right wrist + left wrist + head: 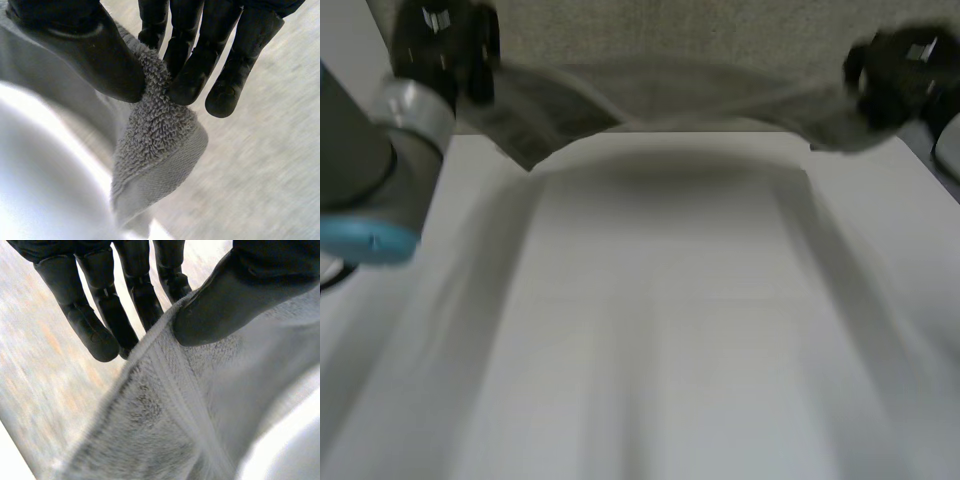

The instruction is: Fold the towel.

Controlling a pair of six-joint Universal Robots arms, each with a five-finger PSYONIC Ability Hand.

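Note:
A grey terry towel (670, 95) hangs above the far end of the white table (660, 330), stretched between both hands, its lower edge arching up in the middle. My left hand (445, 45) holds the towel's left end up high; in the left wrist view the thumb (225, 305) pinches the towel (165, 415) against the fingers (100, 335). My right hand (900, 75) holds the right end; in the right wrist view the thumb (100, 60) and fingers (195, 75) pinch a corner of the towel (155, 145).
The left arm (365, 170), grey with a light-blue cap, stands over the table's left side. A shadow of the towel lies across the tabletop under it.

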